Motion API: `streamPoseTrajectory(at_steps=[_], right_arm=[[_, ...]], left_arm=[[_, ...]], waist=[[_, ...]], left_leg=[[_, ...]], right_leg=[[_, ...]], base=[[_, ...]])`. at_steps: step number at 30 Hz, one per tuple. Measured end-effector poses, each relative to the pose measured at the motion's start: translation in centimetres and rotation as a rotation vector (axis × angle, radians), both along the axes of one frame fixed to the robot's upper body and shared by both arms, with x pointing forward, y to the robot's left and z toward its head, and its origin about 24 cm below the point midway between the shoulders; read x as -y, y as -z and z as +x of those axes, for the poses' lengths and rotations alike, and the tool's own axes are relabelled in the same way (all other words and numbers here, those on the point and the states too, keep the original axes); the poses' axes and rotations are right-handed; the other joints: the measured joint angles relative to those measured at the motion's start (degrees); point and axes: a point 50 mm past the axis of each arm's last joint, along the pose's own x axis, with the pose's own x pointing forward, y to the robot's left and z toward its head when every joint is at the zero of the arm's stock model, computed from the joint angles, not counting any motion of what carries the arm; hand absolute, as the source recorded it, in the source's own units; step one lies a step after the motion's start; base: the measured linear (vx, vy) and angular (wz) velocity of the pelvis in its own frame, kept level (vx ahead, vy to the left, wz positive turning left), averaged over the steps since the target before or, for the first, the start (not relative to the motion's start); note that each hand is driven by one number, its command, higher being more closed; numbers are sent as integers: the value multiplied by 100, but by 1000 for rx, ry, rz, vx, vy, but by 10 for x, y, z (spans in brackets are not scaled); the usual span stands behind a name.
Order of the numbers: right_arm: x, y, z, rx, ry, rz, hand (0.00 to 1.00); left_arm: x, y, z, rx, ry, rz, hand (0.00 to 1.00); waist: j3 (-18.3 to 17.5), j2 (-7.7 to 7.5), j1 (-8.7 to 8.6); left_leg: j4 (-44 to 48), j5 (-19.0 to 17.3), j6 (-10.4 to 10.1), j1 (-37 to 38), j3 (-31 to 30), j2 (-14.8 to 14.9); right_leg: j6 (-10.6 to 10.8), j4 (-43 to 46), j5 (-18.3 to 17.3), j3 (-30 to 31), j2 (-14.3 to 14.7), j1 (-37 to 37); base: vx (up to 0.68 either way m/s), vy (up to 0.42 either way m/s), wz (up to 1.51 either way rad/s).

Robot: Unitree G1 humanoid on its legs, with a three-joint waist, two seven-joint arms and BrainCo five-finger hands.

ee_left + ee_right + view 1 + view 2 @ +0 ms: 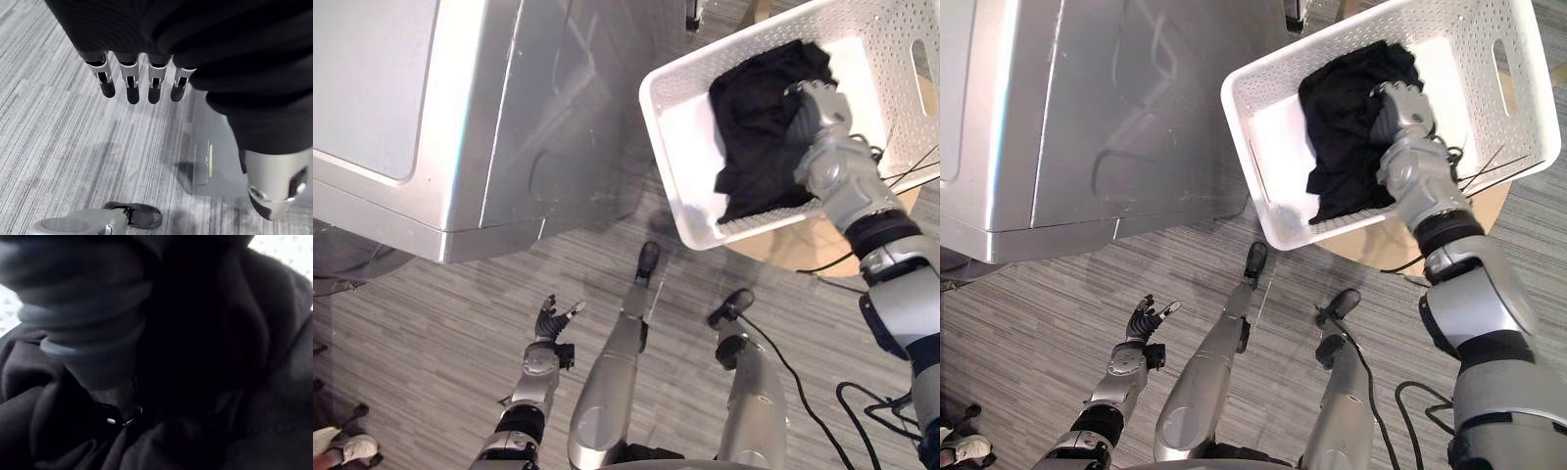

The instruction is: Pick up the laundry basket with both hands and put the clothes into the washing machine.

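Laundry basket (680, 157) holds black clothes (759, 117) — right robot hand (818, 103) buried there, grip unclear; left robot hand (546, 328) slack-fingered, empty

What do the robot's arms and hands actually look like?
Both arms are silver-grey segments with black joint bands. The left hand has silver fingers with rounded dark tips under a dark ribbed cover; the right hand is silver too.
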Motion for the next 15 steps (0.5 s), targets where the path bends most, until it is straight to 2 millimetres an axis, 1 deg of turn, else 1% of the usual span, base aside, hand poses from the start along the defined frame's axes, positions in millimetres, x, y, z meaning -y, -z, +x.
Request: streamPoseTrajectory(at_steps=[1,3,4,6,8,10,11,12,14,15], right_arm=[[-5,11,-2,-16,-20,37,100],[-11,24,-4,-42,-47,70,100],[-16,30,-8,-39,-74,116,100],[-23,32,-15,2,-112,229,100],[-24,33,-22,53,-131,362,100],[-26,36,-31,111,-143,539,100],[-28,39,-37,137,-157,633,100],[-29,43,-40,147,-164,678,100],[-37,68,-57,131,-173,836,100],[-40,74,-61,123,-178,871,100]], left_arm=[[0,1,-1,-6,-1,-2,0],[-1,3,-4,-18,-8,-4,0],[-2,5,-6,-27,-14,-4,0],[-8,9,-13,-44,-44,-8,0],[-12,14,-21,-72,-57,-3,0],[-17,23,-35,-125,-69,6,0],[-19,29,-43,-161,-75,7,0],[-20,32,-47,-181,-78,7,0],[-22,46,-70,-272,-91,5,0],[-24,48,-75,-287,-101,3,0]], waist=[[18,-30,-23],[36,-60,-51],[40,-74,-113],[84,-174,-189],[51,-252,-264],[-49,-405,-303],[-106,-479,-319],[-154,-519,-341],[-475,-679,-476],[-564,-711,-482]], left_leg=[[0,0,0,115,9,8],[0,0,0,281,21,14],[-1,-1,0,406,20,14],[-3,-3,1,663,64,19],[-12,-7,-1,860,98,46],[-72,-26,-11,1134,193,101],[-121,-98,-8,1313,238,154],[-164,-99,-7,1395,265,157],[-296,-112,-9,1698,351,199],[-330,-125,-17,1779,372,218]], right_leg=[[-13,22,-8,-2,0,110],[-14,19,-9,-2,5,282],[-14,3,-9,3,12,430],[-10,-110,-5,57,49,696],[26,-284,21,117,129,938],[53,-560,33,249,262,1211],[86,-708,58,353,364,1362],[99,-767,72,379,394,1433],[136,-1002,92,441,499,1717],[157,-1063,119,474,527,1781]], base=[[33,-33,11],[25,-21,8],[20,-18,9],[-13,-12,-6],[-47,-25,-15],[-76,-40,-33],[-79,-39,-37],[-82,-24,-30],[-39,-16,-19],[20,-28,-25]])
